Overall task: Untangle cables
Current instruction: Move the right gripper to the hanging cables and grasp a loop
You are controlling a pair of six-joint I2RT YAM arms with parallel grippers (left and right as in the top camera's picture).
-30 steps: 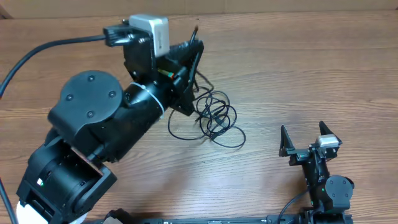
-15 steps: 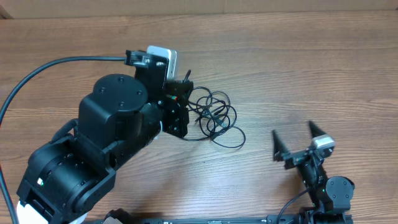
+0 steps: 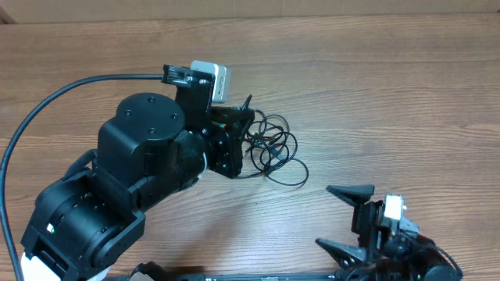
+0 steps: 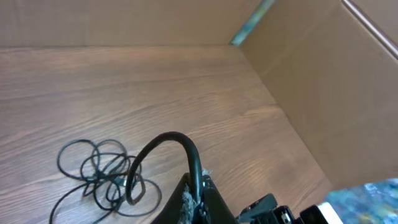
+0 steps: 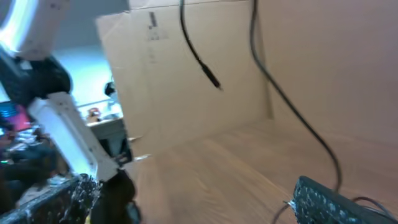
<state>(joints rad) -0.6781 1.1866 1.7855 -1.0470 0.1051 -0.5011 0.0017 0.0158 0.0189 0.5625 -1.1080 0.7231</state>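
The cables [image 3: 273, 148] lie in a loose black bundle of loops on the wooden table, just right of my left gripper [image 3: 245, 109]. In the left wrist view the bundle [image 4: 99, 174] sits at the lower left. One black cable strand [image 4: 163, 144] arches up from the bundle into my left gripper's closed fingers [image 4: 199, 196]. My right gripper [image 3: 344, 221] is open and empty near the table's front edge, well to the right of the bundle. In the right wrist view its fingers [image 5: 199, 208] are spread wide and the picture is blurred.
The bulky left arm [image 3: 141, 164] covers the table's left half, with its thick black wire [image 3: 47, 105] curving off left. Cardboard walls [image 4: 323, 93] stand around the table. Black wires [image 5: 273, 87] hang in front of the cardboard in the right wrist view.
My left arm swung in and came down closer to the bundle. My right gripper turned sideways and moved toward the front edge.
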